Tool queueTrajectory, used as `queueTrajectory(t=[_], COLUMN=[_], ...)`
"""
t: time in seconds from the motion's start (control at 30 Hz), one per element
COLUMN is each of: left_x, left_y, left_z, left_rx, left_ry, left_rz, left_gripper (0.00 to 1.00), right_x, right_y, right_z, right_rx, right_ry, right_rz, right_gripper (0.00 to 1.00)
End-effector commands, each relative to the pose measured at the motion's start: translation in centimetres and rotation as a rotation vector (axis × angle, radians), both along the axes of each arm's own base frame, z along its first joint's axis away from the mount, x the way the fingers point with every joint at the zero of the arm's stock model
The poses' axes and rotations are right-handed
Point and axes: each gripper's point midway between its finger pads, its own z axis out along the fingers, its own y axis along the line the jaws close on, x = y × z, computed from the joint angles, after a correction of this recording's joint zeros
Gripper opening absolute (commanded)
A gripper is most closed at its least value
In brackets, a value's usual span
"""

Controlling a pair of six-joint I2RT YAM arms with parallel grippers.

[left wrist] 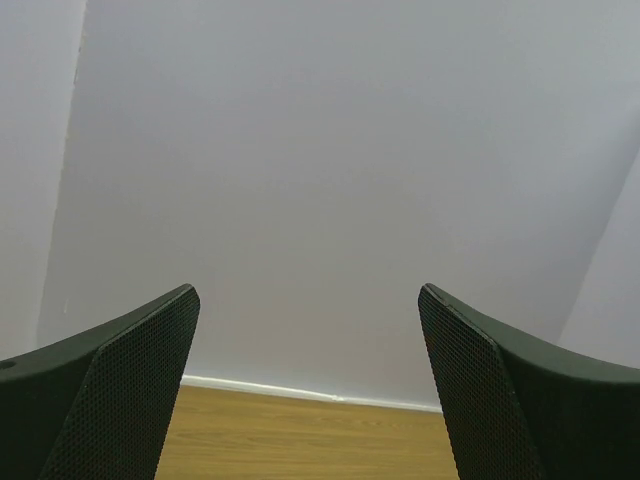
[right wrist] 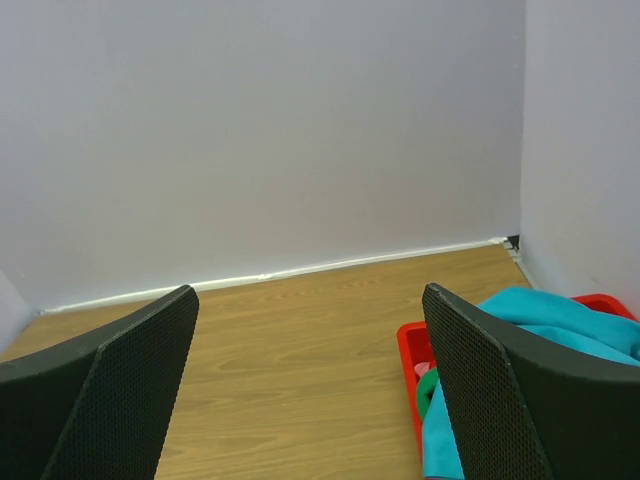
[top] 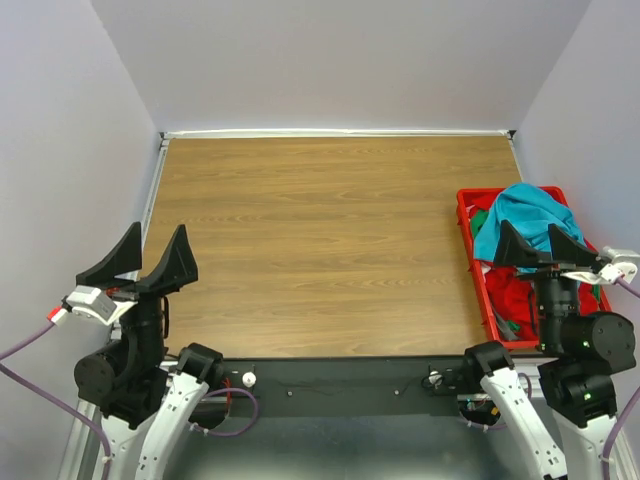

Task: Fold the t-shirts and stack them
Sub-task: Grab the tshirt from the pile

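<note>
We see the left pincer (top: 159,230) raised near the table's (top: 320,240) near left edge, its two dark fingers spread wide apart with nothing between them. Through that gap its wrist view shows only the pale wall (left wrist: 320,150) and a strip of wooden surface. The right pincer (top: 528,232) hangs over the red crate (top: 464,215), which sits on the table against its right edge. Its fingers are likewise parted and hold nothing. All the clothes we can make out lie inside that crate. A teal t-shirt (top: 525,205) is heaped on top at the far end, bunched and unfolded, draping toward the crate's left rim. A red t-shirt (top: 515,295) lies crumpled below it in the near half. A bit of green cloth (top: 508,323) peeks out low by the left wall of the crate, and we cannot tell its shape. In the right wrist view the teal cloth shows just beside the right-hand finger. That finger does not touch the cloth but hangs well above it.
</note>
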Motion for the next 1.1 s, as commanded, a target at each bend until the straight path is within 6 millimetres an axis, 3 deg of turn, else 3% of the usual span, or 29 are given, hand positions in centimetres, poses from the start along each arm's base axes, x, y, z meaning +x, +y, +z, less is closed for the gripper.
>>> queueTrajectory(t=[0.0, 0.27, 0.3, 0.37, 0.43, 0.47, 0.6, 0.67, 0.77, 0.87, 0.97, 1.0, 1.07], left_x=[0.5, 2.9, 3.4, 4.6, 5.7, 6.0, 7.7, 8.3, 8.7, 8.7, 8.4, 8.3, 8.0], left_y=[0.0, -1.4, -1.8, -2.6, -3.5, -3.7, -4.8, -5.3, -6.1, -6.7, -6.8, -6.9, -6.8], left_z=[-0.4, -2.8, -3.2, -4.3, -5.5, -5.9, -8.4, -9.8, -10.7, -10.9, -10.7, -10.6, -10.4], left_rx=[-0.017, -0.003, -0.002, 0.01, 0.038, 0.045, 0.074, 0.08, 0.09, 0.111, 0.114, 0.116, 0.111], left_ry=[0.014, 0.111, 0.13, 0.182, 0.237, 0.255, 0.352, 0.393, 0.419, 0.422, 0.412, 0.407, 0.394], left_rz=[0.004, -0.039, -0.049, -0.07, -0.095, -0.1, -0.123, -0.139, -0.173, -0.202, -0.208, -0.215, -0.216], left_gripper=[0.99, 0.99, 0.99, 0.99, 0.99, 0.99, 0.99, 0.99, 0.99, 0.99, 0.99, 0.99, 0.99], right_x=[0.5, 2.4, 3.5, 4.3, 6.3, 6.8, 9.9, 11.6, 13.2, 14.1, 15.0, 14.9, 14.8], right_y=[-0.7, -1.7, -1.4, -1.3, -1.4, -1.4, -1.0, -0.9, -2.2, -4.3, -7.4, -9.7, -11.6], right_z=[-0.2, -2.0, -3.2, -3.4, -5.7, -5.5, -8.3, -10.7, -12.8, -13.1, -13.5, -14.2, -15.1], right_rx=[0.021, 0.089, 0.067, 0.089, 0.104, 0.117, 0.172, 0.184, 0.174, 0.167, 0.247, 0.292, 0.374], right_ry=[0.015, 0.109, 0.175, 0.23, 0.355, 0.375, 0.533, 0.621, 0.69, 0.698, 0.72, 0.736, 0.752], right_rz=[-0.043, -0.125, -0.131, -0.145, -0.193, -0.205, -0.279, -0.331, -0.471, -0.616, -0.68, -0.73, -0.75], right_gripper=[1.0, 1.0, 1.0, 1.0, 1.0, 1.0, 1.0, 1.0, 1.0, 1.0, 1.0, 1.0, 1.0])
